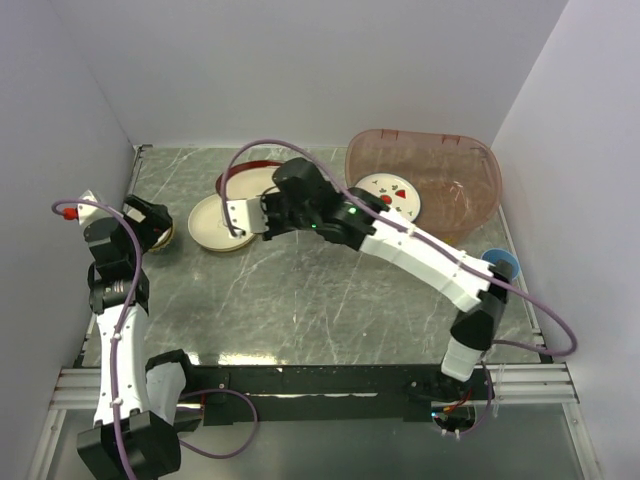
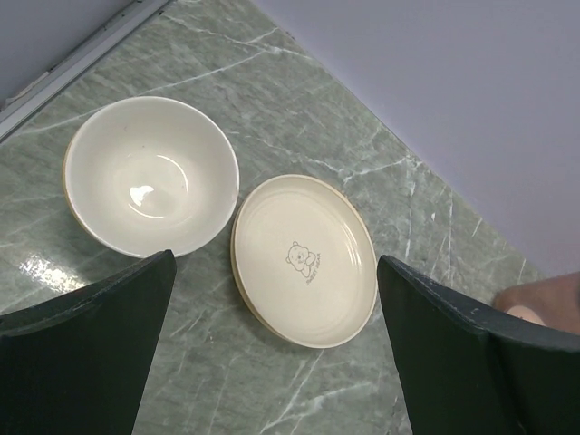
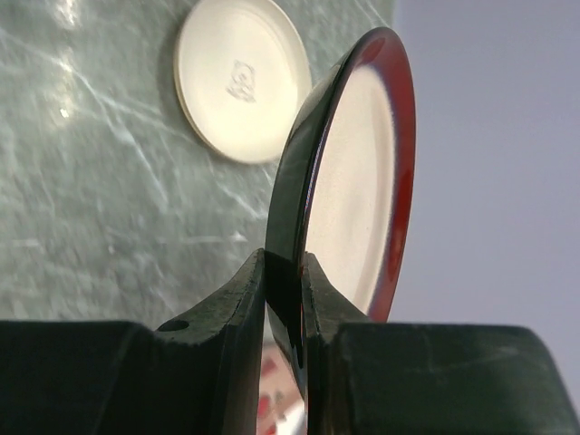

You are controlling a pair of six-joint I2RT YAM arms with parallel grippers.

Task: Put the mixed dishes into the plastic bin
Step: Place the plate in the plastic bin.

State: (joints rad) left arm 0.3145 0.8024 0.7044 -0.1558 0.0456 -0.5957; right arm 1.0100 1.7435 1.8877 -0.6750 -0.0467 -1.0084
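- Right hand clamped on red bowl rim, left of centre above the tabletop.
- Bin is to its right.
- Left hand wide open above cream bowl.

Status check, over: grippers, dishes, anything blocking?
Right gripper shut on red bowl rim. Left gripper open, above cream bowl and cream plate. White plate in bin; nothing seen blocking bin.
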